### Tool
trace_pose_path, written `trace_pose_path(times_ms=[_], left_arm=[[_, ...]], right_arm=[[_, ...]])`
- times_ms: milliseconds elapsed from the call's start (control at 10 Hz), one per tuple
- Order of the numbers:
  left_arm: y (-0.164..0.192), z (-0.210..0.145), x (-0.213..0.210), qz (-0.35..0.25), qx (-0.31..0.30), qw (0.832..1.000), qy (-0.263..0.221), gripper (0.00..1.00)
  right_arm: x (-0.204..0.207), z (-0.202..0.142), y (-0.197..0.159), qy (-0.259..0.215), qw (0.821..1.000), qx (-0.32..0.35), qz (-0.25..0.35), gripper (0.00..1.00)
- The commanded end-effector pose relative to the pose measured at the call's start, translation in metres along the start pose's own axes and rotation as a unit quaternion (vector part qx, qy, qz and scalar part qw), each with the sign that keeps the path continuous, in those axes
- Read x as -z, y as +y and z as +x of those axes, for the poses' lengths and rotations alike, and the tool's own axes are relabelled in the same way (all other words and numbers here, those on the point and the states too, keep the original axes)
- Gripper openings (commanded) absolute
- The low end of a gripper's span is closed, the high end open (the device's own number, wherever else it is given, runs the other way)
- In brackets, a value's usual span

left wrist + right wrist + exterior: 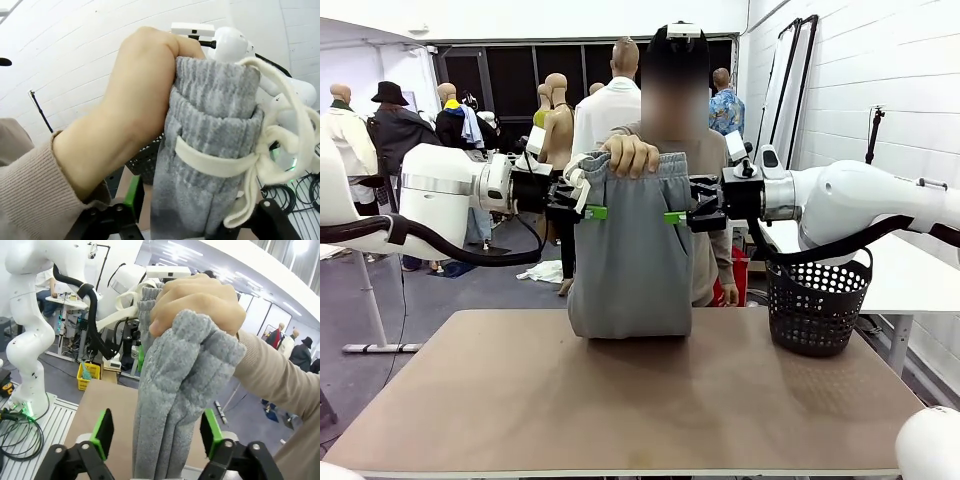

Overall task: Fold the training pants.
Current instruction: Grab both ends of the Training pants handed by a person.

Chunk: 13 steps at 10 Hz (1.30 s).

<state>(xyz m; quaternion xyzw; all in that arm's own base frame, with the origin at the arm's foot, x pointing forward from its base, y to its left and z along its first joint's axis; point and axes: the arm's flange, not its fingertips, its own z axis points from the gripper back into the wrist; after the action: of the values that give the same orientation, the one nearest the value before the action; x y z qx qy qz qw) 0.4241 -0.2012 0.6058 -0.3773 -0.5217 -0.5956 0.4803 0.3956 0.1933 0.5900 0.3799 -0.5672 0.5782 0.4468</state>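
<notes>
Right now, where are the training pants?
In the front view, the training pants hang over the table's far middle, waistband gripped by the person's hand, lower end resting on the table, between the left fingers and the right fingers.

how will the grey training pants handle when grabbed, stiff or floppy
Probably floppy: the training pants hang limp from the person's hand, and their lower end seems to slump on the table. Likely light, since one hand holds them up. The bunched waistband looks thick and soft, so it should squash under a grip rather than slip.
</notes>
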Motion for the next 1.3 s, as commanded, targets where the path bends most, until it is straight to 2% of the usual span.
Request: trace_pose_path(times_ms=[0,100,200,300,1000,1100,1200], left_arm=[[0.007,0.005,0.002,-0.006,-0.006,1.0,-0.01,0.32],[0.008,0.006,0.002,-0.008,-0.007,1.0,-0.014,0.12],[0.007,0.004,0.002,-0.008,-0.011,1.0,-0.016,0.0],[0.008,0.003,0.0,-0.007,-0.011,1.0,-0.019,0.0],[0.009,0.003,-0.003,-0.009,-0.014,0.999,-0.028,0.0],[0.012,0.002,-0.002,-0.001,-0.024,1.0,-0.014,0.0],[0.021,-0.004,0.002,-0.054,-0.057,0.996,0.036,0.0]], right_arm=[[0.003,0.005,-0.006,0.004,1.0,0.019,-0.003,0.44],[0.003,0.005,-0.006,0.005,1.0,0.027,-0.001,0.25],[0.003,0.005,-0.006,0.004,0.999,0.034,-0.002,0.05],[0.003,0.005,-0.007,0.004,0.999,0.034,0.001,0.0],[0.004,0.005,-0.008,0.002,0.999,0.039,0.001,0.0],[0.006,0.004,-0.008,0.021,0.999,0.038,-0.01,0.0],[0.007,0.001,-0.008,0.022,0.999,0.022,0.007,0.0]])
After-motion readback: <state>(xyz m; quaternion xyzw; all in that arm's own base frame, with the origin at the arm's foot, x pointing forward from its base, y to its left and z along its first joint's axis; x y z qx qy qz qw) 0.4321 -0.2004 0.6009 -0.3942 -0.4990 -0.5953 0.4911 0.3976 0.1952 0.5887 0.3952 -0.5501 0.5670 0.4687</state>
